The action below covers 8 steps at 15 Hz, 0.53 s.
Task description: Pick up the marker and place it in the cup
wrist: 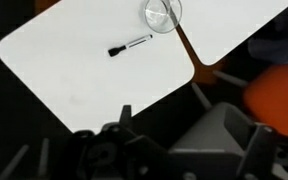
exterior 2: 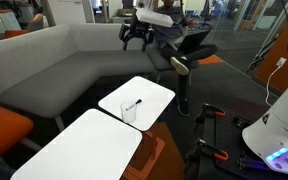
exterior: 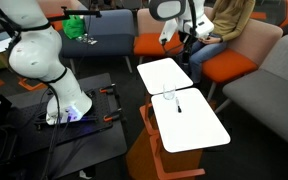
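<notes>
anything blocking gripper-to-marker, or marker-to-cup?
Nothing visible. The gripper hangs well above the white table. The marker lies on bare tabletop, and only clear surface separates it from the cup, which stands apart nearby at the table's edge.

Both exterior views are small and coarse, with soft detail everywhere. The light is even and diffuse, falling from above, and shadows are faint. The white desk [exterior: 192, 132] is the brightest surface in both exterior views, close to washed out, while the robot's black table, at lower left in the first, stays dim. A blue glow [exterior: 76, 116] marks that dark area in an exterior view.

The wrist view has hard contrast. The upper half is bright white and the lower third almost black. There the gripper [wrist: 184, 140] is underexposed and blurred. The marker [wrist: 129, 46] reads sharply against the white. The cup [wrist: 162, 13], at the top edge, shows only pale glints.
</notes>
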### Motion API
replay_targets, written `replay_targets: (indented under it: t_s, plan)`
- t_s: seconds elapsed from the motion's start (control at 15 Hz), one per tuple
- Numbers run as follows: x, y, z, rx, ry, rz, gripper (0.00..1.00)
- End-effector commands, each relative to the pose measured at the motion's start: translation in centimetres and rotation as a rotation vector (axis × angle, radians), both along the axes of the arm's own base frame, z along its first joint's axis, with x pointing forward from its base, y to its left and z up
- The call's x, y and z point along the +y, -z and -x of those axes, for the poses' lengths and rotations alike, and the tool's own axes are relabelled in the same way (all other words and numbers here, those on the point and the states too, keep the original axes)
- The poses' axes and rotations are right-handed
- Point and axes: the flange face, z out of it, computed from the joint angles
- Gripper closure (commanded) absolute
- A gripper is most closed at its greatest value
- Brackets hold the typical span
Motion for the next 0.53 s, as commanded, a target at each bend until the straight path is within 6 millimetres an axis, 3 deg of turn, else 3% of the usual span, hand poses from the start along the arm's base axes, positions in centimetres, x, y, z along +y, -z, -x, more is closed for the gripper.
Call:
replay_targets:
  t_s: [0.0,0.47]
  plan:
    - [-1.6,3.7,-2.1,0.039,0.190,-0.055,0.00]
    - [-2.2,12.0,-3.2,0.128,0.542,-0.181,0.00]
